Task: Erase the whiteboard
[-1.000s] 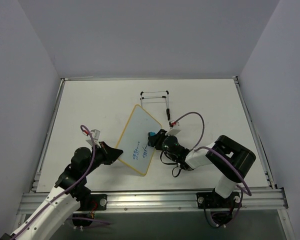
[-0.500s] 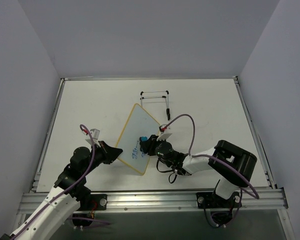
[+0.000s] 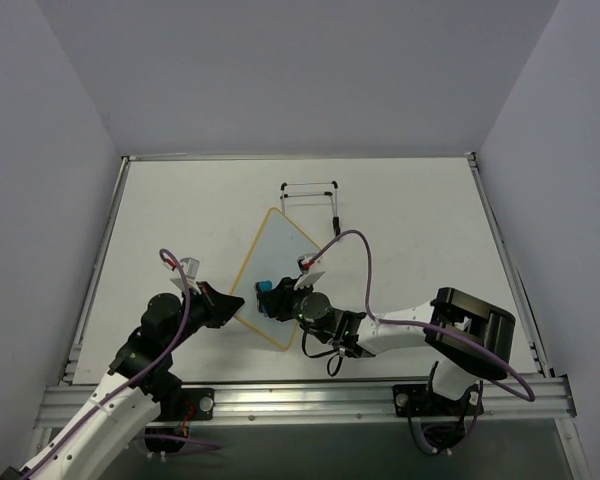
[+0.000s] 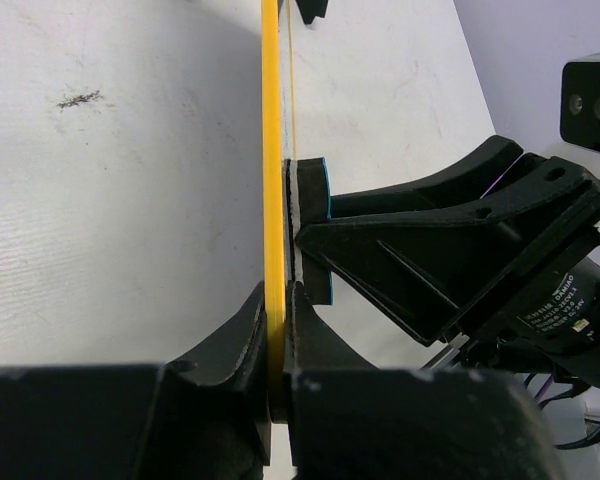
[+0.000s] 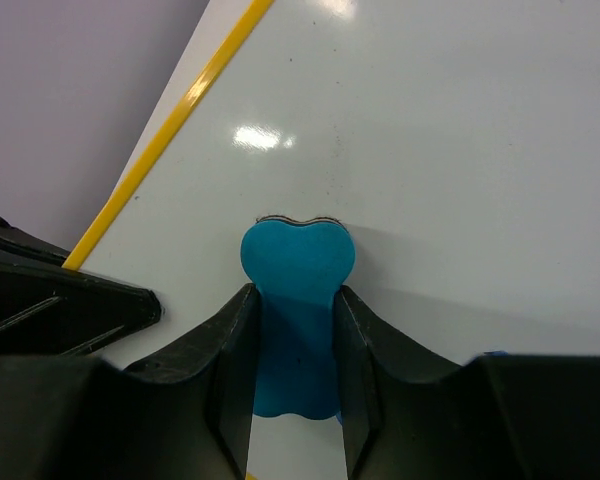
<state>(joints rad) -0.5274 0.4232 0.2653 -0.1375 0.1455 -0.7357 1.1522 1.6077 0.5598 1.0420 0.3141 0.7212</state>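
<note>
A lab rig: white table (image 3: 180,210), grey walls (image 3: 300,80), aluminium rail (image 3: 300,395).

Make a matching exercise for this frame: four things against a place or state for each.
1 whiteboard
2 eraser
3 left gripper
4 wire stand

A shut on the board's yellow edge
B beyond the board's far corner, untouched
C held by the right gripper, pressed on the board
D white, yellow-framed

Pairs: 1-D, 2-C, 3-A, 4-B
</note>
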